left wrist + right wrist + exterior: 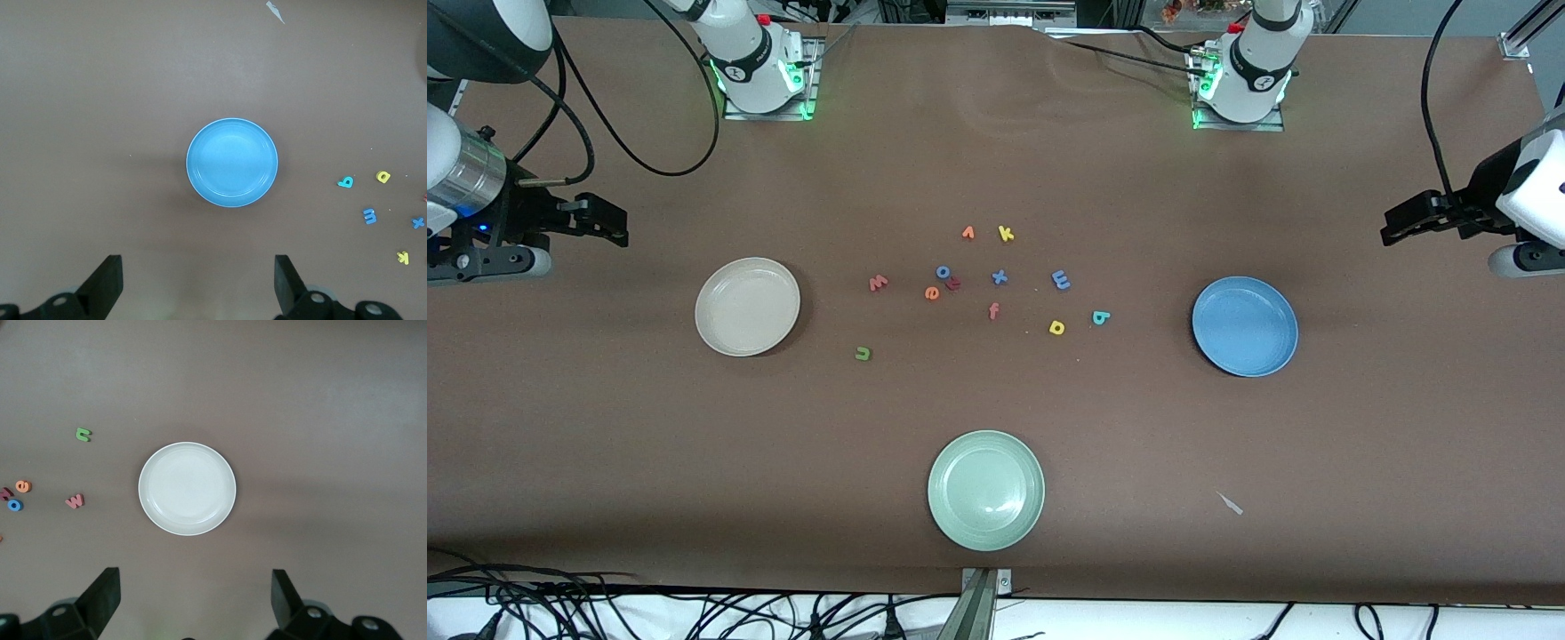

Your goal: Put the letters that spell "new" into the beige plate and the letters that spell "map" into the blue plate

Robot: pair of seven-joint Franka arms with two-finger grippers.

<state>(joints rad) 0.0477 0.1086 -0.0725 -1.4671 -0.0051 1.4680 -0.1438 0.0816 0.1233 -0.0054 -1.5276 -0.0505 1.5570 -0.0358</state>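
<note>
Brown cloth (pixel 649 444) covers the table. Nearest the front camera sits a round pale green plate (pixel 986 490). Farther back, the round cream-beige plate (pixel 747 306) and round medium-blue plate (pixel 1245 325) lie empty at the two ends of the table, with small foam letters between them: green n (pixel 863 354), orange e (pixel 932 292), salmon w (pixel 879 284), yellow p (pixel 1056 328), teal a (pixel 1100 317), blue m (pixel 1061 280). Farthest back, the right gripper (pixel 193 603) and left gripper (pixel 199 285) hover wide open, each arm waiting.
</note>
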